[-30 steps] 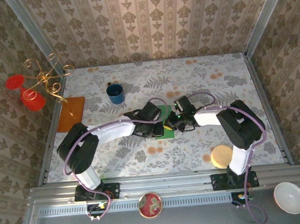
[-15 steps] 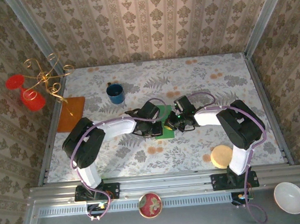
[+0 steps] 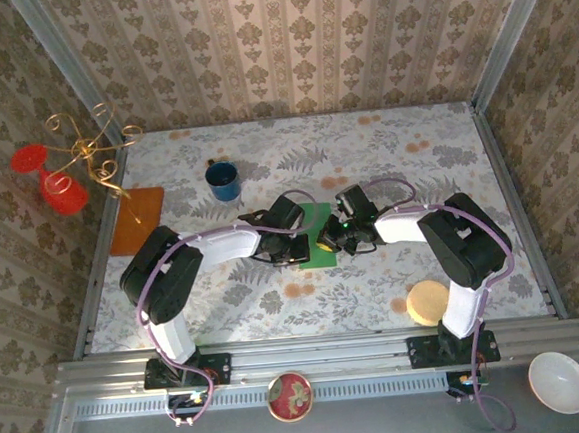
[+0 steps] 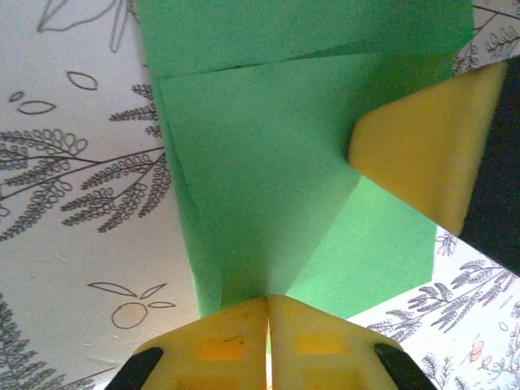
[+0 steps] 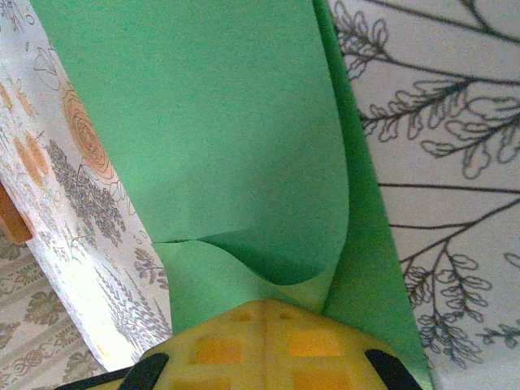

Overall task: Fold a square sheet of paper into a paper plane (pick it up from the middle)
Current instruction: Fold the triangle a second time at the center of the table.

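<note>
The square sheet of paper [image 3: 317, 215] is bright green and lies partly folded at the middle of the table, between my two grippers. In the left wrist view the sheet [image 4: 268, 162] shows a crease and a raised ridge running into my left gripper [image 4: 268, 299], which is shut on its near edge. A yellow fingertip [image 4: 418, 150] of the right gripper presses the sheet from the right. In the right wrist view a curled flap of the sheet [image 5: 211, 122] runs into my right gripper [image 5: 264, 302], which is shut on it. From above, the left gripper [image 3: 299, 244] and right gripper [image 3: 329, 237] nearly touch.
A blue mug [image 3: 222, 180] stands behind and to the left. An orange-brown sheet [image 3: 136, 219] lies at the left edge under a gold stand [image 3: 86, 152] with red glasses. A round tan block [image 3: 428, 302] sits front right. Two bowls [image 3: 290, 396] [image 3: 558, 382] rest off the table.
The left arm's elbow has swung slightly inward and its jaws have pinched a little tighter on the sheet. The right arm has stayed where it was.
</note>
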`<act>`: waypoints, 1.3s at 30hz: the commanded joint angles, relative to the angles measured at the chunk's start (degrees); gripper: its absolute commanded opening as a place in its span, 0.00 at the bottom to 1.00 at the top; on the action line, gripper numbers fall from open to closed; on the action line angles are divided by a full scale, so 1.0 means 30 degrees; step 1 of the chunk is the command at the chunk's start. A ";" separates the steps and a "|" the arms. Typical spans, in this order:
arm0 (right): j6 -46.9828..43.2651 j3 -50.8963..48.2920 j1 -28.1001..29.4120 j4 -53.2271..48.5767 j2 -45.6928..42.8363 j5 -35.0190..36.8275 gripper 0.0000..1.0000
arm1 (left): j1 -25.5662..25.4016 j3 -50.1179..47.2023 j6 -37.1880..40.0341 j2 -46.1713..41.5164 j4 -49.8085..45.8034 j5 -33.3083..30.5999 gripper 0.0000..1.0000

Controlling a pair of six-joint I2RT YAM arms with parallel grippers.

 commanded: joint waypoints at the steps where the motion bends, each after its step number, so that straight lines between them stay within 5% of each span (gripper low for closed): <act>1: -0.0029 -0.0351 -0.0225 -0.1966 0.1030 0.1638 0.00 | 0.0203 -0.0331 -0.0156 0.0184 -0.0420 -0.0382 0.09; 13: -0.0265 -0.0275 -0.0225 -0.1937 0.0916 0.1535 0.01 | 0.0348 -0.0639 -0.0437 0.0535 -0.0726 -0.0532 0.07; 23: -0.3310 0.1202 -0.0157 -0.2132 -0.1782 -0.0489 0.03 | 0.0375 -0.0860 -0.0629 0.0594 -0.1074 -0.0394 0.05; 39: -0.3104 0.1185 0.1298 -0.1081 0.0416 -0.1291 0.00 | 0.0369 -0.0772 -0.0747 0.0668 -0.1227 -0.0298 0.01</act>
